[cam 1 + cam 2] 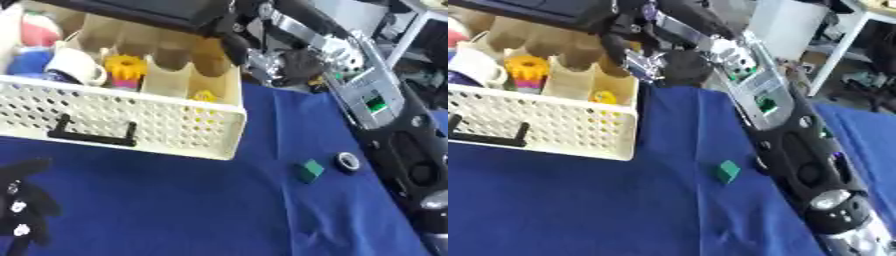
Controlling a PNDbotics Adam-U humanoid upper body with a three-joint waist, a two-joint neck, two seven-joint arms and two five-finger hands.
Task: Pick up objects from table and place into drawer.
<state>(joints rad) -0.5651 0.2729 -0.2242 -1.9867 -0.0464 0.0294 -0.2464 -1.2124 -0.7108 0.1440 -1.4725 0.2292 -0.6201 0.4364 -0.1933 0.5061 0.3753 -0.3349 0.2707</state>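
Your left hand [22, 210] rests at 7 o'clock, fingers relaxed, holding nothing; the cream drawer [131, 122] sits at 10 o'clock; green block [308, 171] and small ring [348, 161] lie on the blue cloth [192, 210]; your right hand [284, 67] is at 1 o'clock, finger state indeterminate.

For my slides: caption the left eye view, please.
Right arm reaches past the cream drawer; green block waits on blue cloth.

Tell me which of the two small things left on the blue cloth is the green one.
The green block, a small cube nearer the drawer. The other, a dark ring, lies beside the right arm.
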